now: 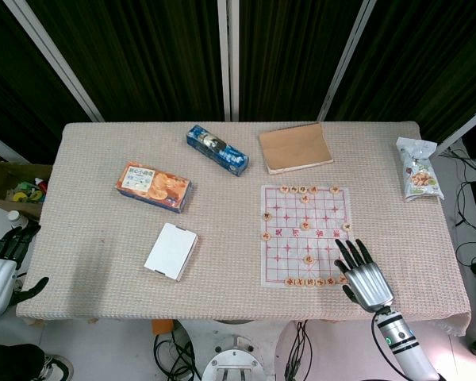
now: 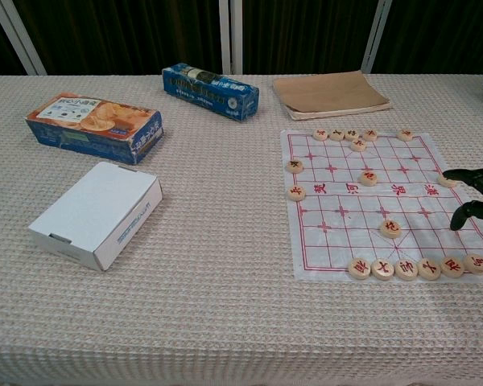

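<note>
The right hand [image 1: 365,274], silver-backed with black fingers spread apart and grasping nothing, hovers at the 4 o'clock corner of the thin white Chinese chess sheet with red grid lines [image 1: 301,232]. Its fingertips lie just beside the row of round wooden chess discs [image 1: 311,282] along the sheet's near edge. In the chest view only the dark fingertips [image 2: 473,193] enter from 3 o'clock, near the same row of discs [image 2: 405,268]. That closer view shows red characters on the discs and along the middle band of the sheet [image 2: 338,217], too small to read with certainty. More discs sit along the far edge, a few are scattered mid-board, and one lies alone [image 2: 390,228] toward the near half.

The left hand [image 1: 4,262] shows only in the head view, off the table at 8 o'clock, fingers loosely apart and holding nothing.

At 9 o'clock from the sheet lies a plain white cardboard box [image 2: 97,214] with faint side print, closed. Beyond it, at 10 o'clock, rests an orange-and-blue snack box [image 2: 95,126] picturing biscuits, its text illegible. A long blue packet [image 2: 210,91] lies at 11 o'clock, and a tan flat booklet [image 2: 330,94] at 12 o'clock. The head view alone shows the whole of a clear bag of snacks [image 1: 419,168] at 2 o'clock, near the edge of the beige woven tablecloth [image 1: 87,230]
</note>
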`<state>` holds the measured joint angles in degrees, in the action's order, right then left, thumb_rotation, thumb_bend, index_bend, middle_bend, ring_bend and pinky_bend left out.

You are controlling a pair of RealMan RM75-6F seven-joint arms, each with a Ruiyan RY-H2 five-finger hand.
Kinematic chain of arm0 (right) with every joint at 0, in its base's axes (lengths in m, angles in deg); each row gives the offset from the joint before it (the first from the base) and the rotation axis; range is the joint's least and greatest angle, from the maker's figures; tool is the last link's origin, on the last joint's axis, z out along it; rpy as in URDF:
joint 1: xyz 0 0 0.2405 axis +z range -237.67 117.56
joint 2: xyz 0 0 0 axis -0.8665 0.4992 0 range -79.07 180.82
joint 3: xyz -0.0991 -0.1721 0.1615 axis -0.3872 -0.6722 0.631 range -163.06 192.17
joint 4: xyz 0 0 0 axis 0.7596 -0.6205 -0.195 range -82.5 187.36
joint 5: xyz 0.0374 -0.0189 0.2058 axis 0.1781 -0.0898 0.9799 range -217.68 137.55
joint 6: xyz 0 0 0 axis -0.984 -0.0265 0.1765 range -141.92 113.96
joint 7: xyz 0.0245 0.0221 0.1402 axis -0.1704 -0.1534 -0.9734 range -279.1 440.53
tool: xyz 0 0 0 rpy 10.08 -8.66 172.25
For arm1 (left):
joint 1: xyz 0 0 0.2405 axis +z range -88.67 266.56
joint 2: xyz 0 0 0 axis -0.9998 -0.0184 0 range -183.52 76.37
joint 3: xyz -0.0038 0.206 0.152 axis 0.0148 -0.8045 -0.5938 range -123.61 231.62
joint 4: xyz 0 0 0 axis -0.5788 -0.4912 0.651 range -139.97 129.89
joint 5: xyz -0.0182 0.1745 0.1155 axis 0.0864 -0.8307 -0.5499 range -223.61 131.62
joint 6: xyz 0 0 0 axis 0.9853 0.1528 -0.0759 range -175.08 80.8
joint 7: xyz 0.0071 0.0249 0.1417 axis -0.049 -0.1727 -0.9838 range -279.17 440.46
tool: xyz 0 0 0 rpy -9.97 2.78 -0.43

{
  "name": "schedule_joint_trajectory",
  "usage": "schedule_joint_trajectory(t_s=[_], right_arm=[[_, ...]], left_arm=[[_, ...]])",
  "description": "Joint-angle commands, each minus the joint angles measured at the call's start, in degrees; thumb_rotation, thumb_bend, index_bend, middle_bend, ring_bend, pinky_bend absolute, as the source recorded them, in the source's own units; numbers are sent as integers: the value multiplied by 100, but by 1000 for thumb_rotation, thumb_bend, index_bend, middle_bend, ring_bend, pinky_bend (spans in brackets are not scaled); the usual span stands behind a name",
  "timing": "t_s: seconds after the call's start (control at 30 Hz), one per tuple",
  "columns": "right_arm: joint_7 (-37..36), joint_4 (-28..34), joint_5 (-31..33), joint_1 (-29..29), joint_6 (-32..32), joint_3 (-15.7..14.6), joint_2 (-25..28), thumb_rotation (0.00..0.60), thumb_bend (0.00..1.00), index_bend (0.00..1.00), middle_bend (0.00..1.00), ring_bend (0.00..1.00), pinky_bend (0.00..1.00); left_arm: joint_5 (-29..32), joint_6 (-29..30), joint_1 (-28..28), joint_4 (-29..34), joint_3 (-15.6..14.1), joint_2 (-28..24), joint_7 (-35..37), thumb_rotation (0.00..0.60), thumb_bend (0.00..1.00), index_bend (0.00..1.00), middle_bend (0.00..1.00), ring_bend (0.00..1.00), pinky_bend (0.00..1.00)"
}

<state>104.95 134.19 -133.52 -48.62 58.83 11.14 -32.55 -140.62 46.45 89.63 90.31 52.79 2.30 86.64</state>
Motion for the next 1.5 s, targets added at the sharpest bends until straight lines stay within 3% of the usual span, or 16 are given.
schedule_joint_trajectory(t_s=[0.03, 0.57, 1.0, 1.27, 1.5], right_arm=[[-9, -19, 22, 3, -19, -9, -17, 600, 277, 351, 0, 0, 0], [6, -163, 80, 32, -76, -48, -136, 600, 292, 445, 0, 0, 0], [-36, -247, 101, 27, 43, -2, -204, 600, 386, 555, 0, 0, 0], [-233, -172, 155, 6, 323, 185, -38, 600, 413, 567, 0, 0, 0], [-278, -422, 471, 128, 46, 347, -54, 600, 419, 571, 0, 0, 0]], left_arm=[[2, 1, 1, -1, 0, -1, 6, 600, 209, 82, 126, 91, 223], [-16, 42, 21, 0, -3, -7, 6, 600, 209, 82, 126, 91, 223], [-13, 59, 30, -15, 1, -22, 58, 600, 210, 82, 126, 91, 223], [-17, 44, 24, -4, 0, -18, 35, 600, 209, 82, 126, 91, 223], [-6, 32, 18, -4, 6, -10, 28, 600, 209, 82, 126, 91, 224]])
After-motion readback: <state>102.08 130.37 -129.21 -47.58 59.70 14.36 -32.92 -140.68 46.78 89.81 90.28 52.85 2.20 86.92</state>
